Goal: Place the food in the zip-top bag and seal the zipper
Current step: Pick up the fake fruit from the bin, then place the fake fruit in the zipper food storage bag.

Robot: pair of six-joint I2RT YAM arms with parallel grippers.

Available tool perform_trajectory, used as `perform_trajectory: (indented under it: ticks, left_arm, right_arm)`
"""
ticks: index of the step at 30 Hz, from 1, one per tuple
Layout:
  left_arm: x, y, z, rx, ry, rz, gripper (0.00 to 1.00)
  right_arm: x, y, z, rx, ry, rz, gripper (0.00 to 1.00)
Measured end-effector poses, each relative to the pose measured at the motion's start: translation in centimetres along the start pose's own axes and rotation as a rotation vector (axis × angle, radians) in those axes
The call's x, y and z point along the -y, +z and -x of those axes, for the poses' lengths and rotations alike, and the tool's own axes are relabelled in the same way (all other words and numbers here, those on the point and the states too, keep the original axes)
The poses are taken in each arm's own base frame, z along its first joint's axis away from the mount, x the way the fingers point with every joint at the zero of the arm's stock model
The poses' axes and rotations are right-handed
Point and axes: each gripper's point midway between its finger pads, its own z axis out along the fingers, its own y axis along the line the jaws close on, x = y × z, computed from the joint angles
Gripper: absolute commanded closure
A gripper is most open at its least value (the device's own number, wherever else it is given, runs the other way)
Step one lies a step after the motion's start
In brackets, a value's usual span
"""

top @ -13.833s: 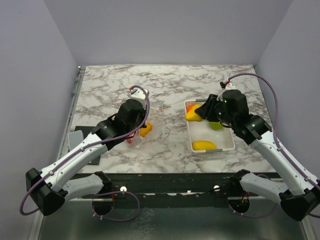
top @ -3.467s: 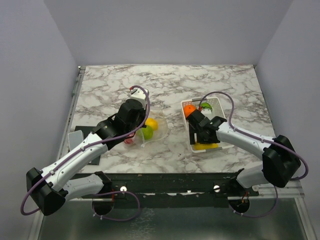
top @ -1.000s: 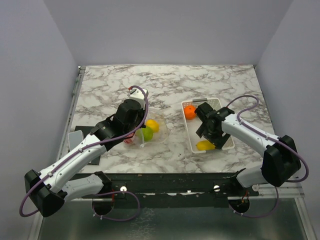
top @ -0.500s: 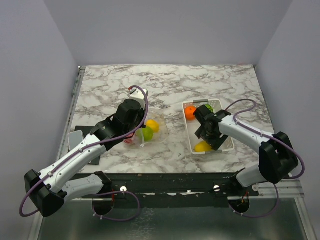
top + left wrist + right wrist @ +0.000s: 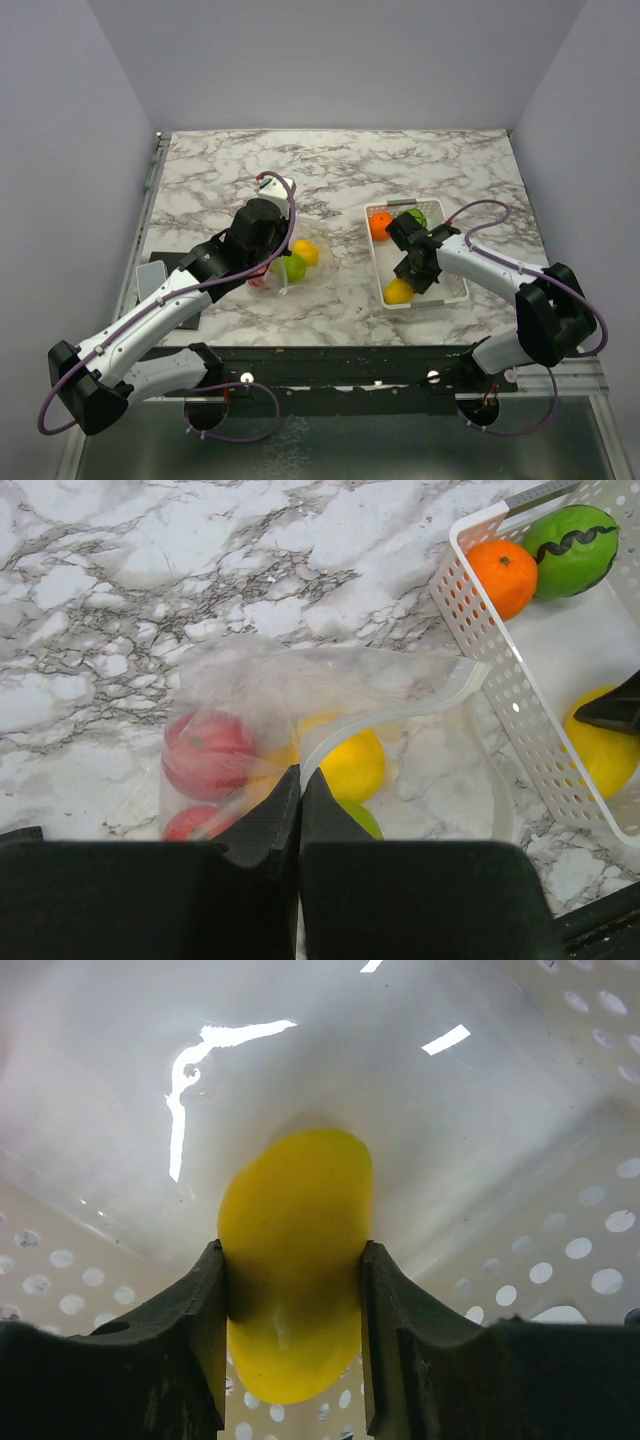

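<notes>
Left gripper (image 5: 299, 783), pressed together on the bag (image 5: 300, 680) rim, props the mouth open for loading. Right gripper (image 5: 291, 1260) pinches a yellow fruit (image 5: 298, 1195) in the tray (image 5: 585, 1230), evidently for transfer.

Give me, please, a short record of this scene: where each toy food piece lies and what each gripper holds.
left gripper: shut on the mouth edge of the see-through dotted plastic bag
right gripper: closed on the yellow toy fruit, which lies in the white perforated plastic tray
in bag: red toy pieces, round yellow piece, green piece
also in tray: orange toy fruit, dark-striped green ball
bag mouth: open, not sealed
</notes>
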Motion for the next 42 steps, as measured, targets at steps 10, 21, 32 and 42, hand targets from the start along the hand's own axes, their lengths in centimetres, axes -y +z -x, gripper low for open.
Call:
perform_trajectory:
  ticks: [10, 21, 32, 42]
  left_arm:
    - [0.0, 0.1, -0.2, -0.004, 0.001, 0.001, 1.00]
    - [-0.1, 0.1, -0.2, -0.005, 0.002, 0.002, 1.00]
    - [-0.1, 0.1, -0.3, -0.005, 0.002, 0.002, 1.00]
    - [0.0, 0.2, -0.4, -0.010, 0.003, 0.003, 1.00]
  right_arm:
    - [-0.2, -1.0, 1.7, 0.069, -0.028, 0.007, 0.99]
    - [-2.8, -9.2, 7.1, 0.251, -0.105, 0.270, 0.99]
    - [-8.0, -18.2, 7.0, 0.274, -0.295, 0.753, 0.99]
    - [-12.6, -23.3, 1.4, 0.165, -0.525, 1.086, 0.99]
